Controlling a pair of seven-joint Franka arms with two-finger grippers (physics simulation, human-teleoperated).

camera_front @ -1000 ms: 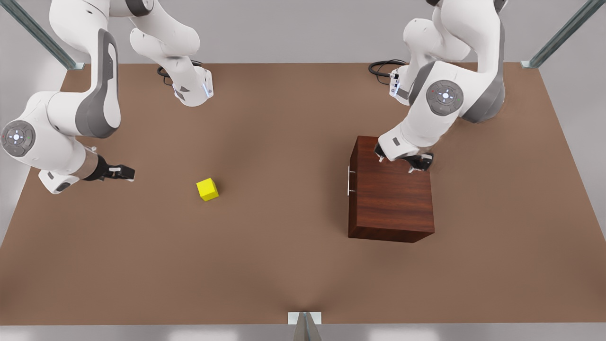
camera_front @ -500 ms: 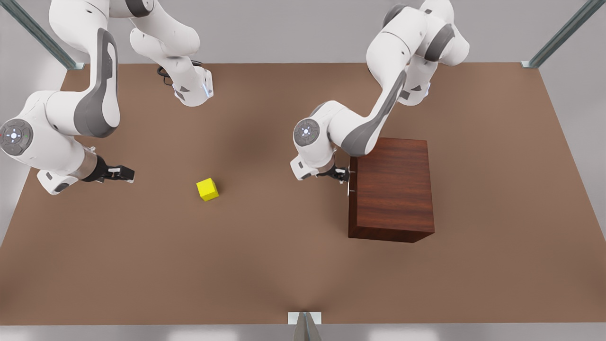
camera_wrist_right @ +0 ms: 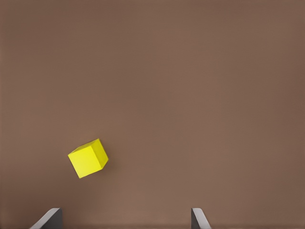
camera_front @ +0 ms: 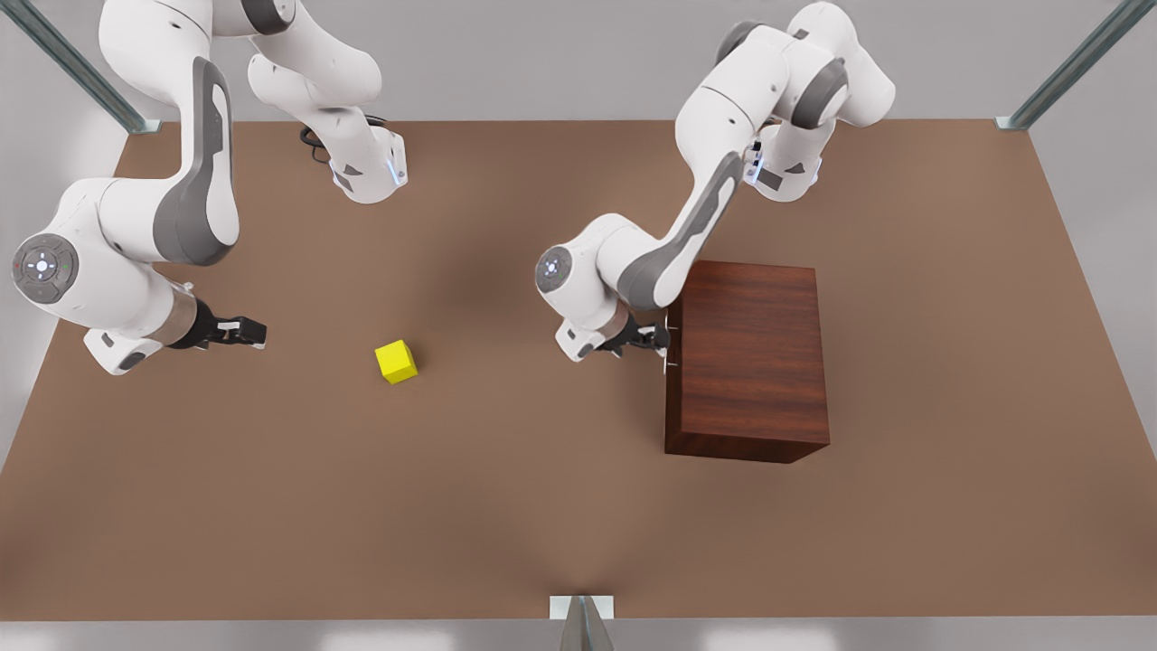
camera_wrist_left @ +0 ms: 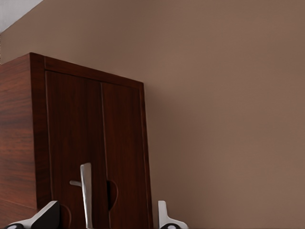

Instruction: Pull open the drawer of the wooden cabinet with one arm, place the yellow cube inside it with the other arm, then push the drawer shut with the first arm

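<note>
i see a plain brown table (camera_front: 506, 506) carrying two things: the yellow cube (camera_front: 396, 361) toward the front view's left, and the wooden cabinet (camera_front: 748, 362) well apart from it on the right, both resting flat.

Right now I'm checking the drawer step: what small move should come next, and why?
Probably close the left gripper on the handle: its open jaws straddle the bar and the drawer looks shut. The right gripper waits near the yellow cube.

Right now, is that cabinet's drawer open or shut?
Shut: the drawer front sits flush with the wooden cabinet.
</note>
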